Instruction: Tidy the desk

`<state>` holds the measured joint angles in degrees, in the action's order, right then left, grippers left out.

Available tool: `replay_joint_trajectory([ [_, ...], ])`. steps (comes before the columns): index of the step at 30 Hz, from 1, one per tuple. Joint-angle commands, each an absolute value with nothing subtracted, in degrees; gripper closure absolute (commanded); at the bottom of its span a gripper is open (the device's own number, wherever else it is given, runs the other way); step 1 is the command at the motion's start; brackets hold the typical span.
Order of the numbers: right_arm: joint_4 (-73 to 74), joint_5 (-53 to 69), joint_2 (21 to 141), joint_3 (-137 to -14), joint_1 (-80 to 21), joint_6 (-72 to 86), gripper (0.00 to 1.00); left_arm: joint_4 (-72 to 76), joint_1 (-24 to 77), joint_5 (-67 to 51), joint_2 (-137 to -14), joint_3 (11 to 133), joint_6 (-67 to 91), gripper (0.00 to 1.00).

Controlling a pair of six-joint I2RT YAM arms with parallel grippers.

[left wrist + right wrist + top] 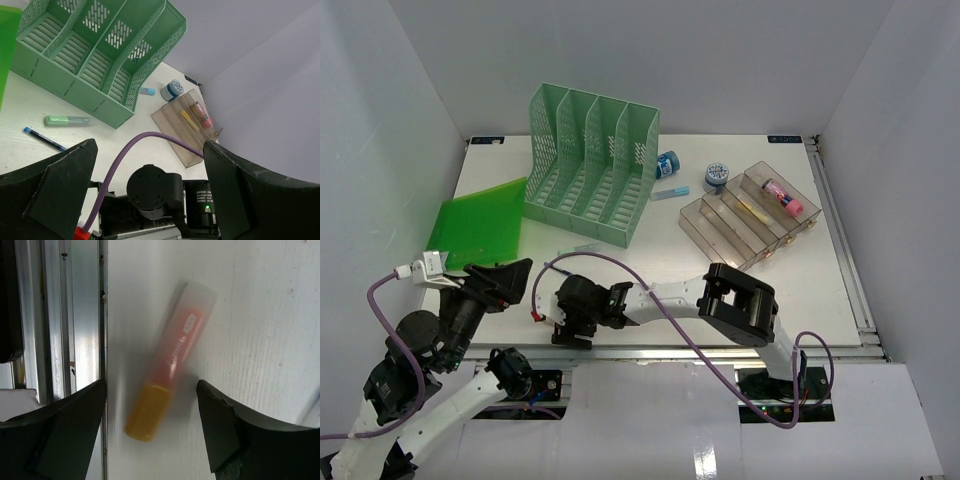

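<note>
Desk [670,250], only the right gripper low at its front edge.
The white desk lies between white walls. By its front rail [85,340] a blurred orange-and-yellow highlighter [167,367] lies between the right gripper's [151,385] spread fingers, untouched. The left gripper [149,146] gapes wide, empty, near the front-left corner. A green file rack [590,165] stands toward the back edge.

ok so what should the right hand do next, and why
Probably lower the right hand straight down and close on the highlighter. It lies flat on the desk beside the metal rail, lined up between the open fingers with a gap on each side, so nothing is gripped yet.
</note>
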<state>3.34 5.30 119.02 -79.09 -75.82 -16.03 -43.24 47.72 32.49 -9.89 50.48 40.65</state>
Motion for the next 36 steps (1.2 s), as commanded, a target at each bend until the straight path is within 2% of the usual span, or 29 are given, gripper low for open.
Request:
replay_joint_trajectory([
  [1,3.0,2.5,120.7,-78.9,-74.4,-15.9,0.40,-46.2,47.5,32.7,-9.0,50.9,41.8,0.02],
  [4,4.2,2.6,119.7,-76.7,-73.2,-16.5,0.65,-47.4,47.5,32.8,-8.1,50.2,42.9,0.02],
  [10,4.9,1.9,115.0,-70.6,-69.7,-17.8,0.91,-47.3,47.5,32.3,-5.6,47.3,44.7,0.02],
  [13,7.7,3.9,110.7,-68.8,-65.9,-19.5,0.92,-47.0,47.5,31.7,-5.9,46.6,45.2,0.02],
  [16,13.7,10.8,105.9,-68.5,-60.5,-23.9,0.92,-46.2,47.5,30.8,-7.3,45.7,45.4,0.02],
  [21,23.3,20.2,91.9,-66.8,-49.2,-30.6,0.92,-43.2,47.5,28.7,-11.4,43.2,45.5,0.02],
  [27,24.7,16.2,76.5,-61.9,-30.7,-32.5,0.92,-37.7,47.5,25.9,-16.6,38.9,45.2,0.02],
  [31,24.4,12.9,75.7,-62.5,-12.9,-33.2,0.92,-34.3,47.5,23.8,-19.0,36.4,44.6,0.02],
  [36,24.1,11.0,82.2,-67.3,-1.0,-36.6,0.92,-32.3,47.5,21.9,-20.0,34.7,44.6,0.02],
])
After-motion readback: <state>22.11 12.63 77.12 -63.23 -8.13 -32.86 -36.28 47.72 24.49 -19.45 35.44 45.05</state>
